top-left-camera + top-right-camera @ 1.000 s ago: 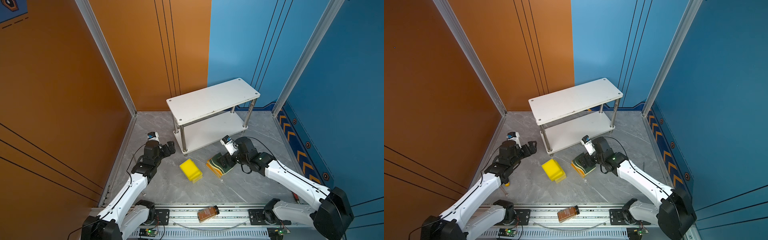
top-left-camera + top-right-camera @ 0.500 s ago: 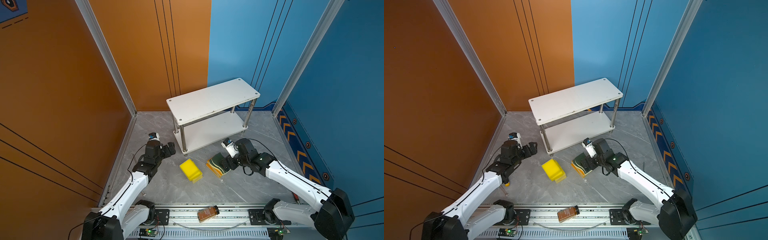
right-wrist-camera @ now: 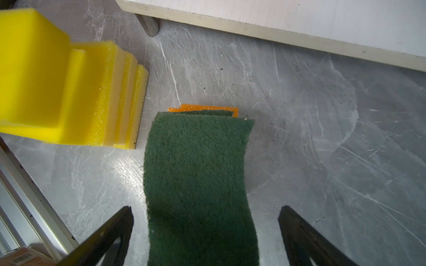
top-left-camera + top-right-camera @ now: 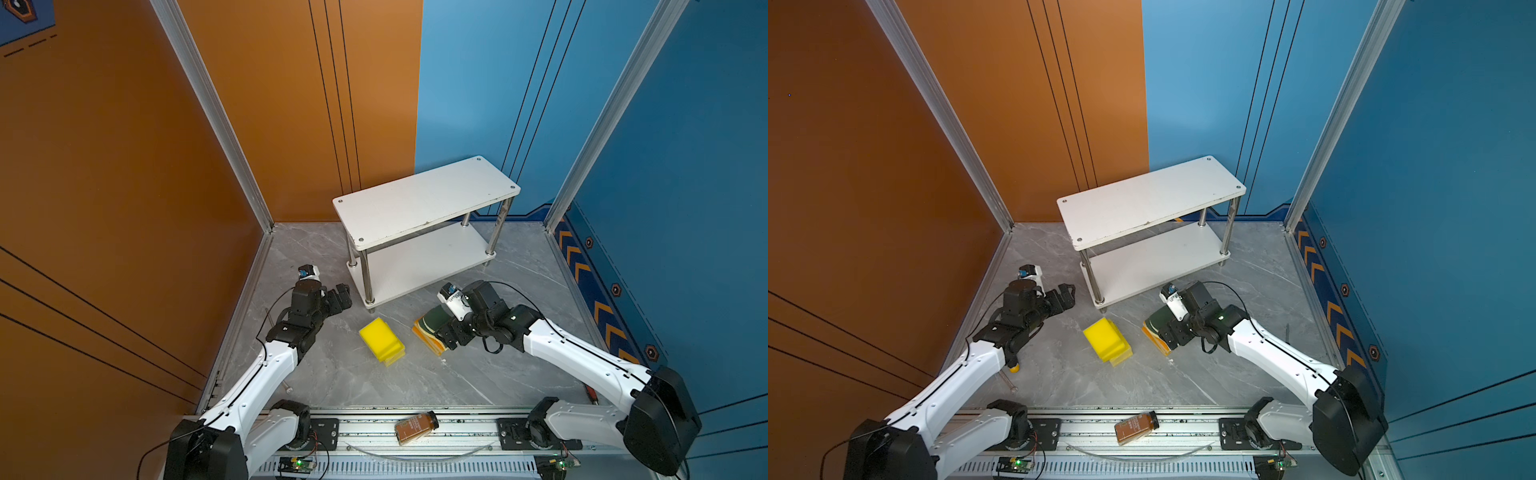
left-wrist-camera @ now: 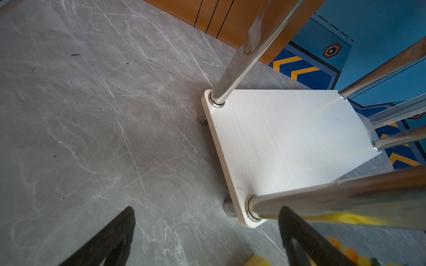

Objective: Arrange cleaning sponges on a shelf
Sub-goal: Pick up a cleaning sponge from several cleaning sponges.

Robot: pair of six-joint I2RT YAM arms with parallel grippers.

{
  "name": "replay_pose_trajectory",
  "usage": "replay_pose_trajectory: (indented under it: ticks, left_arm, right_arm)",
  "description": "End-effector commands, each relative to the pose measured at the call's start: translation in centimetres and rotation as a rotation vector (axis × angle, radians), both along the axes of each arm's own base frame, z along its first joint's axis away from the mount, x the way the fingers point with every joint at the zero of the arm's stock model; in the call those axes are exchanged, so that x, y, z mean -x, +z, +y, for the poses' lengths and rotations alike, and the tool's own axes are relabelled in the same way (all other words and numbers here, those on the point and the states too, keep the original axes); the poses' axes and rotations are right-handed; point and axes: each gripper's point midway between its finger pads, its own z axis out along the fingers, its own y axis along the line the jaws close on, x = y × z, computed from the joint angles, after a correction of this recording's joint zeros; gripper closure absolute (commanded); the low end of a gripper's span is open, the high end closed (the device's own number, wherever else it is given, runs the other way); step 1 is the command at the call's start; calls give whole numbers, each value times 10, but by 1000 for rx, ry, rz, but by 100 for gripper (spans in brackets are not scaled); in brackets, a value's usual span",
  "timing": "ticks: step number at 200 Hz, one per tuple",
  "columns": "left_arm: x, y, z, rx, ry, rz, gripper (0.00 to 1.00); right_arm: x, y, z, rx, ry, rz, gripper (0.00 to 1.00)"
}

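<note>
I have the right gripper (image 3: 206, 208) spread wide astride the green-topped sponge (image 3: 198, 165), with its jaws clear of both edges. That sponge caps a pile with orange sponges (image 3: 184, 107) on the floor, on the robot's side of the shelf (image 4: 424, 199). The yellow sponge stack (image 4: 380, 340) sits just beside the pile. My left gripper (image 5: 207, 207) is wide and empty near the shelf's corner leg (image 5: 322, 202).

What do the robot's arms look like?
The left arm and right arm are long white tubes linked by chunky black joints. A thin black cable loops by each wrist, and a small white camera with a blue lens sits on top. The left gripper and right gripper are black with pointed fingers.
</note>
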Motion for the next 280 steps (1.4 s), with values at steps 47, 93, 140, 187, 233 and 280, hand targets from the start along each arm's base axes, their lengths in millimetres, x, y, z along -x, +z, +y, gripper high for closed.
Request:
replay_pose_trajectory:
  ticks: [47,93,140,187,233,280]
  left_arm:
    - [-1,7,-2,-9,-8,2,2]
    - [-1,5,-1,-10,-7,7,2]
    - [-2,3,-2,-9,-9,17,2]
    - [-2,1,-2,-7,-11,21,2]
    - [-2,1,-2,-7,-10,22,2]
    - [-3,0,-3,-6,-11,26,2]
  right_arm:
    - [-4,-5,-4,57,-9,-8,7]
    - [-5,-10,-4,59,-8,-8,10]
    - [-5,-12,-3,61,-6,-1,19]
    - [-6,-1,-3,33,-8,-25,31]
    - [-6,13,-7,-10,-19,-47,37]
    - [-17,37,-10,-110,-49,-100,43]
